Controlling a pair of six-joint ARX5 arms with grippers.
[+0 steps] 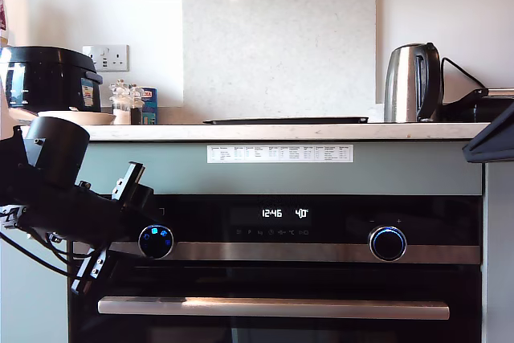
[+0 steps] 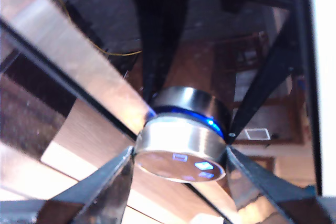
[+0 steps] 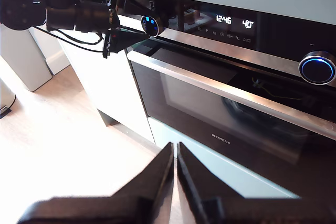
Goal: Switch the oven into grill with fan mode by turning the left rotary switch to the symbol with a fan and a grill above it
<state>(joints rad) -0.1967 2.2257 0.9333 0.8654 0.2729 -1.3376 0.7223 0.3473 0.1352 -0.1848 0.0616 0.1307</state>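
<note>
my first gripper (image 2: 180, 156) has a finger (image 2: 107, 182) on either side of the left rotary switch (image 2: 181, 148), both at the chrome rim, though whether they press it i cannot tell; the knob sits between the jaws, its face lit with small blue and cyan icons; behind it runs the brushed steel strip of the oven (image 1: 321, 279); in the exterior view this gripper (image 1: 120, 222) reaches in from the exterior view's left to that switch (image 1: 156, 241); further along the strip come the white display (image 1: 285, 214) and the second knob (image 1: 388, 243) with its blue ring; below lies the bar handle (image 1: 273, 308); my second gripper (image 3: 175, 171) is clenched, fingers together, empty, hanging apart from the oven front above the floor (image 3: 63, 140); a kettle (image 1: 414, 83) stands on the worktop (image 1: 281, 132) above.
</note>
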